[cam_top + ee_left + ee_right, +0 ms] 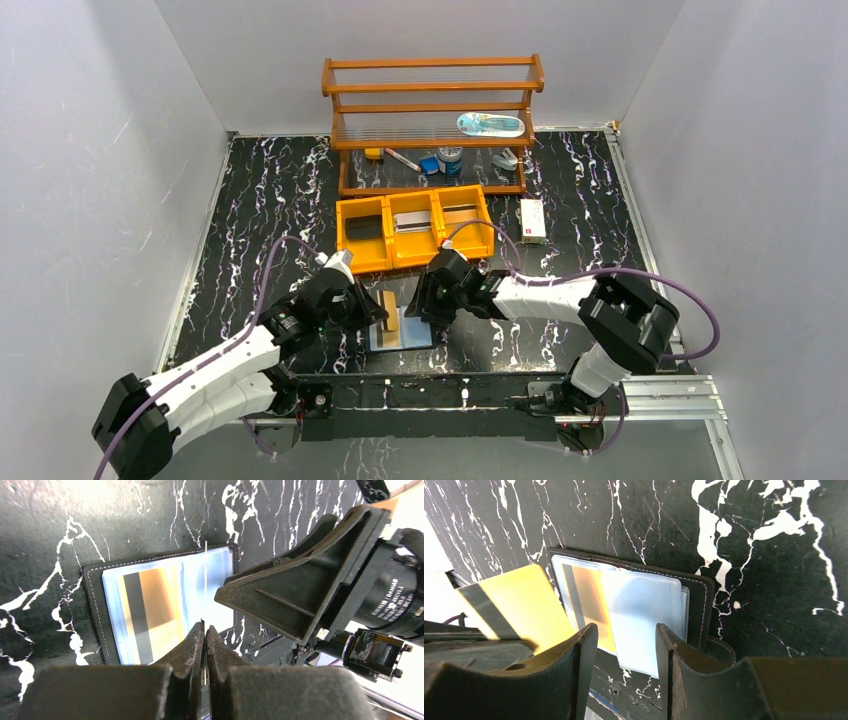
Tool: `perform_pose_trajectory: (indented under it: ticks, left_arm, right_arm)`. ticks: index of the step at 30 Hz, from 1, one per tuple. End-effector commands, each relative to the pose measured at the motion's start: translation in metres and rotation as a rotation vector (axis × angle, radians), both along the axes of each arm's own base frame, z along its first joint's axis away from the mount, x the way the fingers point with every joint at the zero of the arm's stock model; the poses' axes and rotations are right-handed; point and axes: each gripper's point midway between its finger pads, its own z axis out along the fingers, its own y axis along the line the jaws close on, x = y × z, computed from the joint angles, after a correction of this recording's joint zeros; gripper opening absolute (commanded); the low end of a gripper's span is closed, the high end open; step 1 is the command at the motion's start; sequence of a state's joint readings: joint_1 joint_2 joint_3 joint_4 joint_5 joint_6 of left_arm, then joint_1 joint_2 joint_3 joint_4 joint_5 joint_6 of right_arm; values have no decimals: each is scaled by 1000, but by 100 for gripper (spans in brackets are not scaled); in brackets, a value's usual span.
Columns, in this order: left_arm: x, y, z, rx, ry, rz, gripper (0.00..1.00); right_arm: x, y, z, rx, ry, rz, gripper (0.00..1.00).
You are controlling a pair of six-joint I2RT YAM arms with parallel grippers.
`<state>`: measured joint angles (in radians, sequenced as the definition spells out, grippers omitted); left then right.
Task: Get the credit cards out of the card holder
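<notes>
Tan card [516,605], clamped edge-on in the left gripper [205,626], looks free of the unfolded card holder [95,610] lying on the table between the arms, right gripper [626,630] half open above its sleeves; next we'd guess it goes to the yellow bin [415,262] beyond.

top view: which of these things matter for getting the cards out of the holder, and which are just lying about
Job in hand: card holder, lying open; credit card pinched in the left gripper; second card in a sleeve; right gripper, open over the holder.
Lying about: yellow bin tray; wooden rack; white box.
</notes>
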<state>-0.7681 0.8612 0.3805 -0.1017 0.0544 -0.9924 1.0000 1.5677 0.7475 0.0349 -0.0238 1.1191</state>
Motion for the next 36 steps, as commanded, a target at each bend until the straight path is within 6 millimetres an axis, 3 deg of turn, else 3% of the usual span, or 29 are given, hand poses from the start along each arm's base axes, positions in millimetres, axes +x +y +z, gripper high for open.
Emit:
perform_pose_trajectory:
  ticks: [1,8,13,16,19,21,28,33,36]
  left_arm:
    - [10,22,21,97,-73,54,0]
    - [14,49,33,205,-93,140,0]
    - [8,64,36,213,-92,190,0]
    - [5,69,41,201,-99,209,0]
    - [4,67,48,179,-108,203,0]
    - [4,63,52,165,-109,186,0]
    - [15,45,67,159,-114,142,0]
    - [27,27,82,140,-138,84,0]
    - [35,10,96,43,-143,18,0]
  right_arm:
    - [13,4,33,-24,-94,38,55]
    - [5,39,46,129,-51,120,55]
    - [-10,62,40,197,12,219,55]
    - [-15,63,27,170,51,242,55]
    - [-12,44,8,57,71,169,55]
    - [-8,32,7,-5,61,134,55]
    - [6,19,57,4,-86,112,58]
    - [36,-18,78,-47,-186,-27,62]
    - [54,-37,96,8,-247,-112,64]
